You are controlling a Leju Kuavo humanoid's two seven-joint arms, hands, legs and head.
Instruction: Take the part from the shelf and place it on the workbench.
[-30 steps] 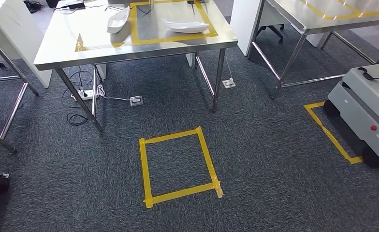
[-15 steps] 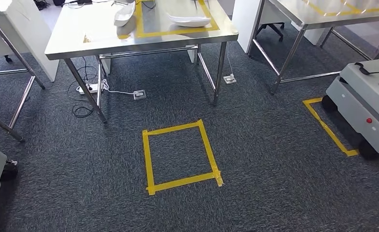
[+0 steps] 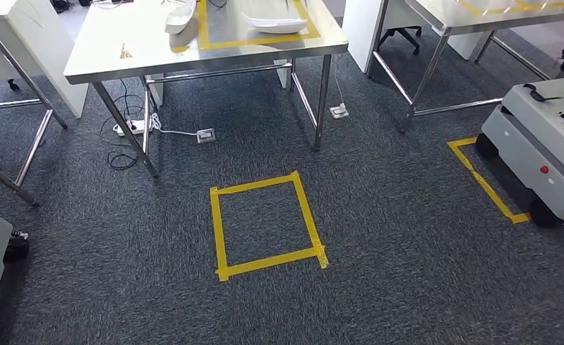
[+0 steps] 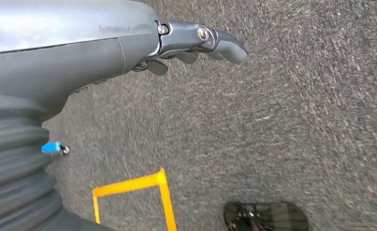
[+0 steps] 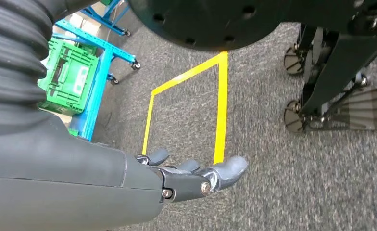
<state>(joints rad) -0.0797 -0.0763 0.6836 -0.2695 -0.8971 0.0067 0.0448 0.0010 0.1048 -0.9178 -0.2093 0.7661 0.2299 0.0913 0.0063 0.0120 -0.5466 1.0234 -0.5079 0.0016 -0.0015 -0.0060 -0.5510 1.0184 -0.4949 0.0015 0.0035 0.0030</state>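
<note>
White part (image 3: 275, 24): lying at 12 o'clock on the steel workbench (image 3: 114, 54), inside its yellow tape frame, with a second white part (image 3: 180, 16) near it at 11. Sliding toward 12 o'clock together with the floor tape square (image 3: 267, 225) and wheeled cart (image 3: 531, 154). Whole head view shifting, so probably stepping back, with nothing on the bench itself moving.

Left wrist view: hanging over carpet, left hand (image 4: 177, 43) empty, fingers loosely extended.

Right wrist view: right hand (image 5: 177, 180) likewise empty and spread, with a blue rack (image 5: 97, 77) and green crate (image 5: 69, 77) beyond. Likely heading off for another part.
</note>
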